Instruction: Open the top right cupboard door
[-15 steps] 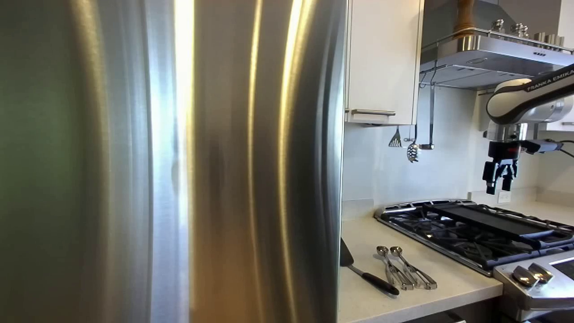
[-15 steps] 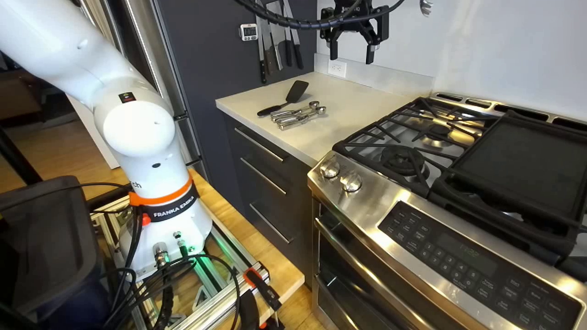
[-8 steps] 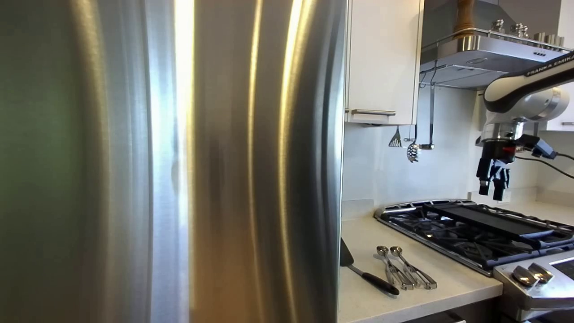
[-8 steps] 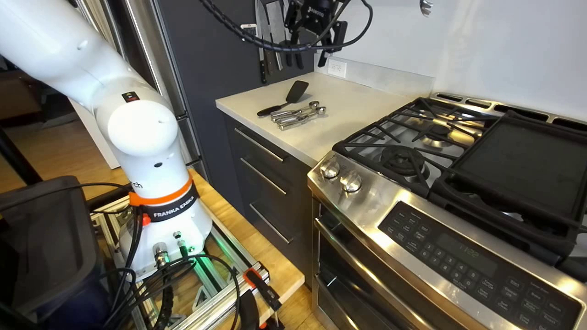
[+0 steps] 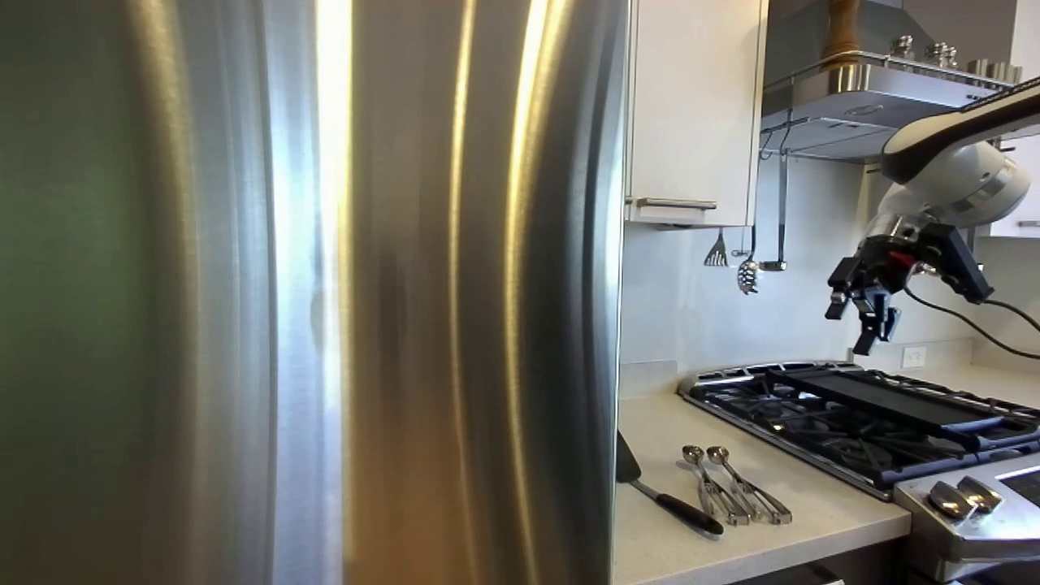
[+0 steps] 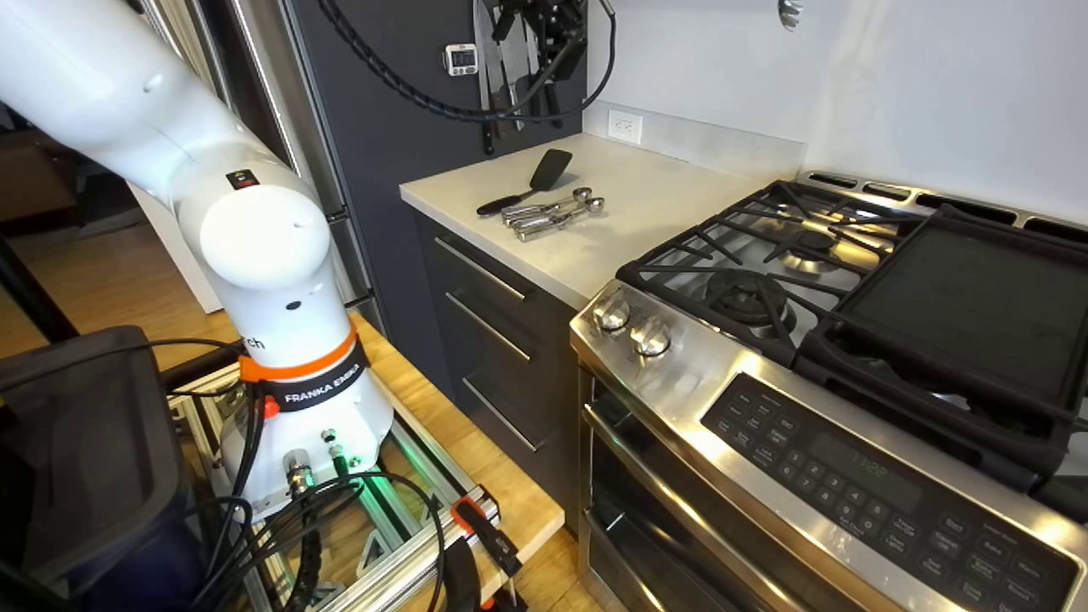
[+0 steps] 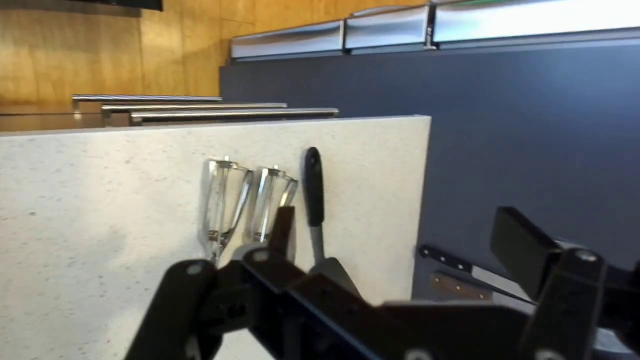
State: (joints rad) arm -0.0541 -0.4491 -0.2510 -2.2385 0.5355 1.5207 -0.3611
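Note:
The cream-white upper cupboard door hangs left of the range hood in an exterior view. It looks shut and has a bar handle near its lower edge. The door is out of view in the wrist view. My gripper is in the air above the stove, tilted, with its fingers pointing down and left, apart from the door. In an exterior view the gripper is partly cut off at the top edge. In the wrist view the gripper has its fingers wide apart with nothing between them.
The steel fridge fills much of an exterior view. Utensils hang beside the range hood. A spatula and two scoops lie on the counter beside the stove. Knives hang on the dark side panel.
My gripper has turned from pointing straight down to a tilt, its fingers swung leftward in an exterior view. It has moved left and up in an exterior view. The door has not moved.

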